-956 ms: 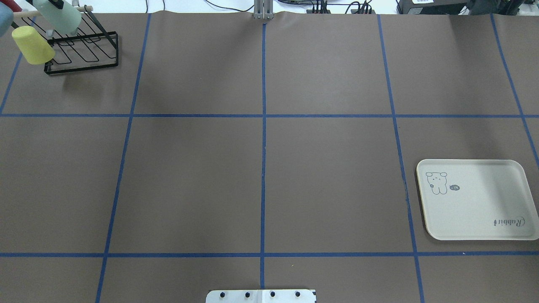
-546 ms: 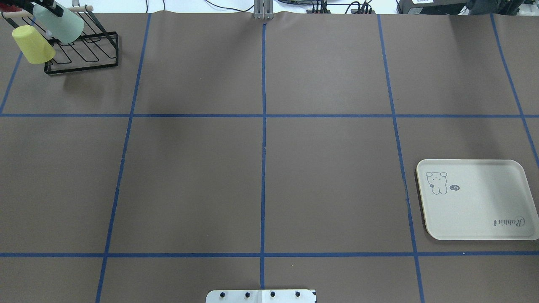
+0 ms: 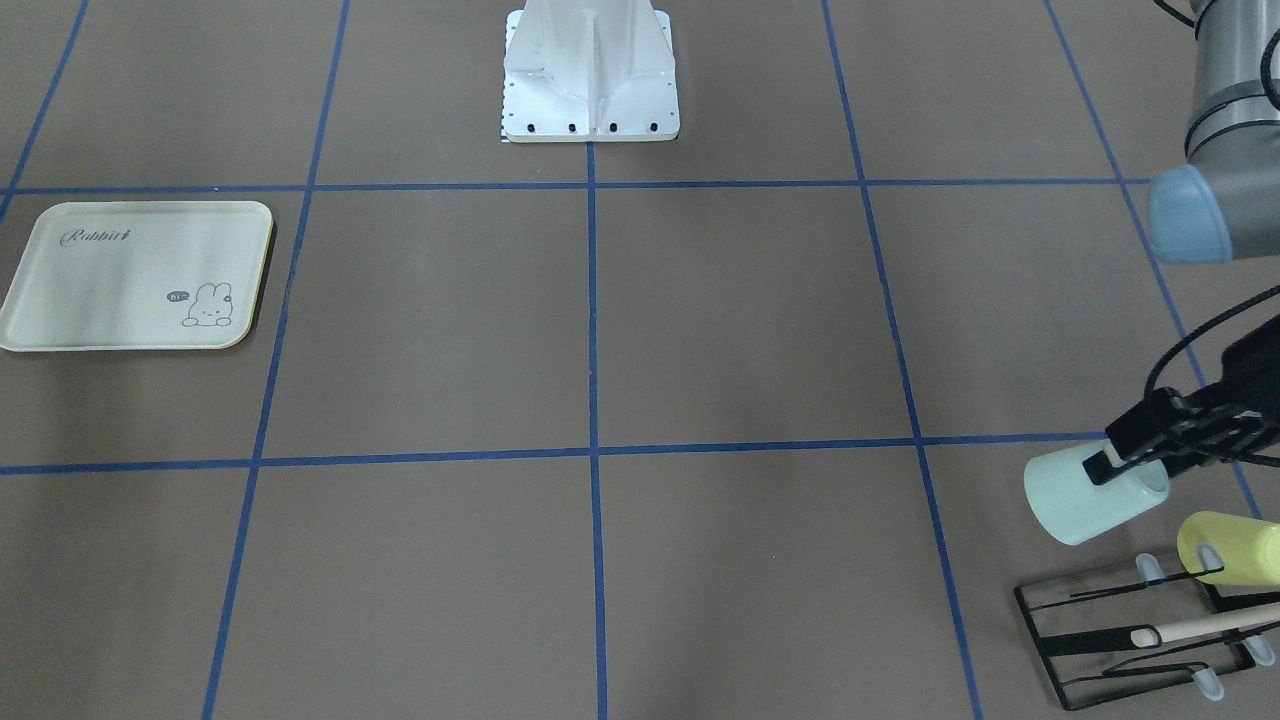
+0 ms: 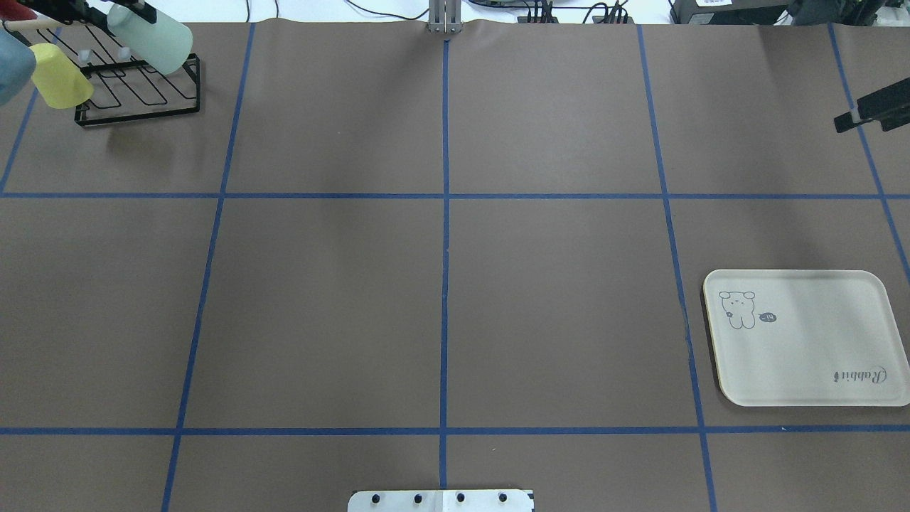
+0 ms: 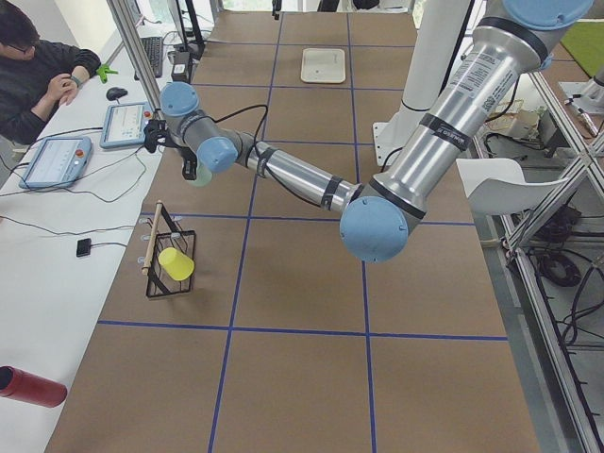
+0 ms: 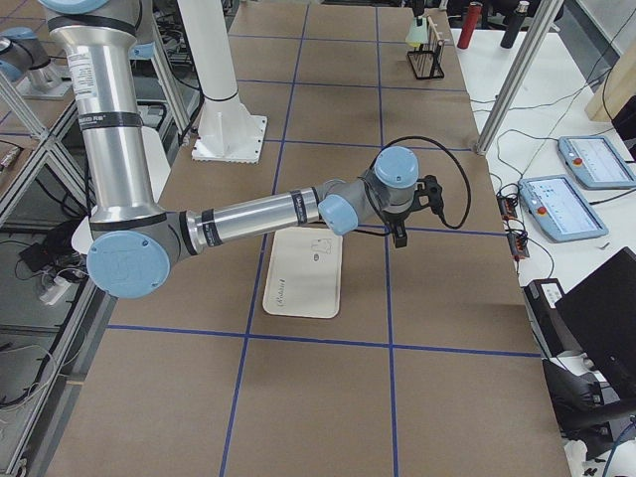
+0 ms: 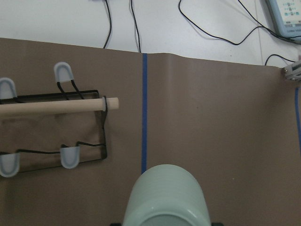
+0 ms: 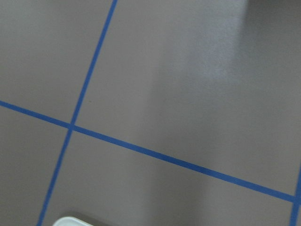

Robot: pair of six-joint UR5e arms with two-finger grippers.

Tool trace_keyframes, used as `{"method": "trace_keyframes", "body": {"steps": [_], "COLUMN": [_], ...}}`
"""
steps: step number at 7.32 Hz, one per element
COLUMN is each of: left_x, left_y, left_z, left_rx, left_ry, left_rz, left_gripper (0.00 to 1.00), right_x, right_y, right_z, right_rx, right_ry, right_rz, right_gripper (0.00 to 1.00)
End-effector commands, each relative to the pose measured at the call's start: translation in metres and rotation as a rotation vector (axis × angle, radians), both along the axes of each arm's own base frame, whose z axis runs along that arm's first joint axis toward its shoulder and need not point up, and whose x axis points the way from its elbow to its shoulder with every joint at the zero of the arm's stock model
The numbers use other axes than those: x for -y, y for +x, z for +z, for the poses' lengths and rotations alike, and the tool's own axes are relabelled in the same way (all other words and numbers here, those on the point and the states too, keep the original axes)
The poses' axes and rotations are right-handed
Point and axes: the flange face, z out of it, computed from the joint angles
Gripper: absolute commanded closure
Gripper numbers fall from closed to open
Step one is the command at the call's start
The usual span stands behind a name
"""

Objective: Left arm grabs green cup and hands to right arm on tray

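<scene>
My left gripper [image 3: 1125, 465] is shut around the base end of the pale mint-green cup [image 3: 1085, 497] and holds it tilted in the air, just beside the black wire rack [image 3: 1050, 640]. In the overhead view the cup [image 4: 151, 39] hangs over the rack's right end at the far left corner. The left wrist view shows the cup [image 7: 165, 200] low in the middle. The cream tray [image 4: 810, 355] lies flat and bare at the near right. Only the tip of my right gripper [image 4: 849, 119] shows at the right edge, beyond the tray; it is open.
A yellow cup [image 4: 60, 78] hangs on the rack [image 4: 138, 117], whose wooden dowel [image 7: 51, 106] sticks out sideways. The white robot base [image 3: 590, 90] stands mid-table at the robot's edge. An operator [image 5: 38, 75] sits by the far table edge.
My left gripper has carried the green cup to the right, off the rack's pegs and away from the yellow cup. The right gripper's tip has come into the overhead view at the right edge.
</scene>
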Motion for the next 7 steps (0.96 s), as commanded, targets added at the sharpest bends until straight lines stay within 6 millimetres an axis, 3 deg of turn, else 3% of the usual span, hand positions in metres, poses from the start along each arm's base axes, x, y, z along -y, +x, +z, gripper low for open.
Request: {"method": "trace_keyframes", "body": {"steps": [1,3,4,5,7], "left_x": [-0.026,-0.058,-0.08,-0.093,-0.122], "left_y": [0.03,0.062,0.08,0.085,0.114], "left_z": [-0.039,-0.076,-0.097,-0.111,-0.13], "left_rx": [-0.137,-0.236,-0.275,-0.298,-0.325], "left_ry": [-0.083,-0.133,-0.167,-0.18,-0.203], "left_rz": [-0.048,-0.037,-0.018,-0.008,0.045], "left_gripper": [1.0,1.0,1.0,1.0,1.0], "right_x": [0.013,0.014,0.012,0.006,-0.02], "right_y": [-0.052,-0.098,-0.104,-0.111,-0.149], "right_z": [-0.066,-0.123,-0.144,-0.151,-0.171], "right_rx": [0.126,0.198,0.255,0.312,0.464], "right_ry": [-0.077,-0.106,-0.142,-0.146,-0.142], "right_rz": [0.053,0.036,0.067,0.095,0.13], "right_gripper": [0.0,0.0,0.0,0.0,0.0]}}
